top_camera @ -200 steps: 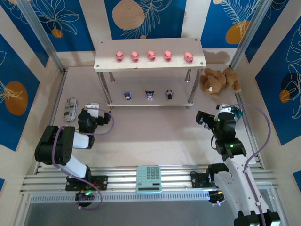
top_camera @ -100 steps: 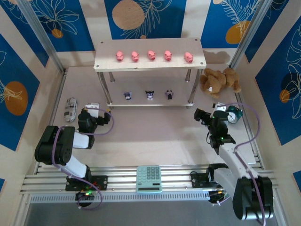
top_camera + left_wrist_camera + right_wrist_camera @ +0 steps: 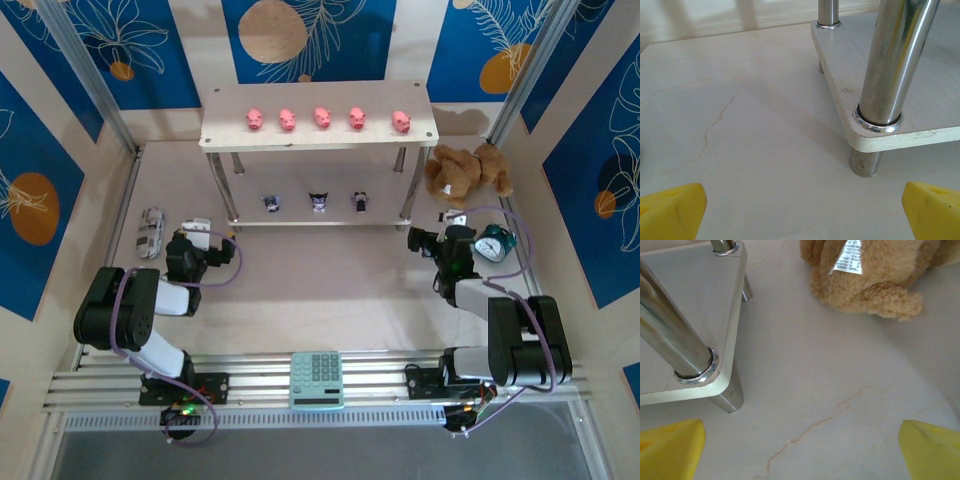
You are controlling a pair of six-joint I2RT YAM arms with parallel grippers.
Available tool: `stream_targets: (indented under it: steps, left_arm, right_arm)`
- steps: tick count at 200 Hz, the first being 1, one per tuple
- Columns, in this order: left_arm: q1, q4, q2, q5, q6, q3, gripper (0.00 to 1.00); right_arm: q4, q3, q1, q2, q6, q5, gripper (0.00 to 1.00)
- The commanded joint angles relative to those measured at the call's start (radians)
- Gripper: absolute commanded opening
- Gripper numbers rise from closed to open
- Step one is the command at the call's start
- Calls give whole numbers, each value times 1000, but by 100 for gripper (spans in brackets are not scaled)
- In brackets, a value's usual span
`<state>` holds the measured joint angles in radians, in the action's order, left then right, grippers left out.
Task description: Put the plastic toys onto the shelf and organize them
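Several pink pig toys (image 3: 322, 117) stand in a row on the pale wood shelf (image 3: 225, 132). Three dark figurines with white faces (image 3: 318, 201) stand on its lower level. My left gripper (image 3: 200, 232) hovers low over the table near the shelf's front left leg, open and empty. In the left wrist view its yellow fingertips (image 3: 670, 210) stand wide apart in front of the lower board's corner (image 3: 900, 100). My right gripper (image 3: 435, 238) sits by the front right leg, also open and empty. In the right wrist view its fingertips (image 3: 932, 450) flank bare table beside the shelf corner (image 3: 690, 315).
A silver toy car (image 3: 150, 232) lies left of my left gripper. A brown plush bear (image 3: 465, 172) (image 3: 875, 275) sits right of the shelf, with a green alarm clock (image 3: 491, 244) below it. A calculator (image 3: 317, 379) lies on the front rail.
The right arm has folded back toward its base, and its gripper has shifted slightly left and toward the shelf, uncovering the clock. The left arm has not moved.
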<state>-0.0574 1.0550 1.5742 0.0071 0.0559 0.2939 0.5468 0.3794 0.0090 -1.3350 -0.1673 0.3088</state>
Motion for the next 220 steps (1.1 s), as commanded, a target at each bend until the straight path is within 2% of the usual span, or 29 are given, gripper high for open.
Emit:
stream_targets:
  steps: [1, 22, 29, 34, 42, 51, 67, 72, 77, 81, 88, 97, 108, 117, 127, 152, 182, 220]
  left_arm:
    - [-8, -4, -8, -5, 7, 20, 100]
    - [-9, -8, -8, -9, 5, 24, 100]
    - [-9, -9, -8, -10, 4, 24, 100]
    - [-8, -8, -9, -10, 3, 24, 100]
    - [-9, -10, -8, -12, 4, 24, 100]
    - [-9, -10, -9, -12, 3, 23, 100]
    - [-9, -11, -8, -13, 2, 25, 100]
    - [-8, -13, -8, -15, 2, 25, 100]
    - [-9, -13, -9, -16, 2, 25, 100]
    - [-8, -14, -8, -19, 1, 27, 100]
    - [-8, -16, -9, -22, -1, 28, 100]
    - [-9, -17, -8, -24, -1, 28, 100]
    - [-9, -18, -10, -25, -2, 28, 100]
    - [-8, -17, -8, -26, -2, 28, 100]
    - [-9, -18, -10, -25, -2, 28, 100]
    - [-9, -18, -11, -26, -2, 27, 100]
    - [-9, -75, -13, 78, 36, 54, 100]
    - [-9, -69, -13, 45, 22, 53, 100]
  right_arm:
    - [21, 88, -2, -51, 46, -48, 99]
    - [-67, 172, 2, -113, 44, -74, 99]
    - [-58, 184, 0, -132, 29, -89, 99]
    - [11, 166, 6, -153, 40, -107, 99]
    - [78, 148, 40, -183, 60, -54, 99]
    - [72, 133, 58, -164, 73, -16, 99]
    - [249, 17, 29, -162, 35, -31, 99]
    - [468, -45, 17, -218, 30, -40, 99]
    - [522, -60, 17, -229, 32, -43, 99]
    - [477, -50, 23, -208, 35, -39, 99]
    - [295, -5, 32, -162, 36, -30, 99]
    - [382, 4, 40, -220, 46, -15, 99]
    - [275, 21, 32, -180, 27, -6, 99]
    - [340, 7, 28, -201, 30, -10, 99]
    - [284, 18, 28, -184, 25, -7, 99]
    - [310, 12, 26, -188, 30, -13, 99]
    - [305, 12, 27, -187, 29, -13, 99]
    - [305, 13, 26, -187, 29, -13, 99]
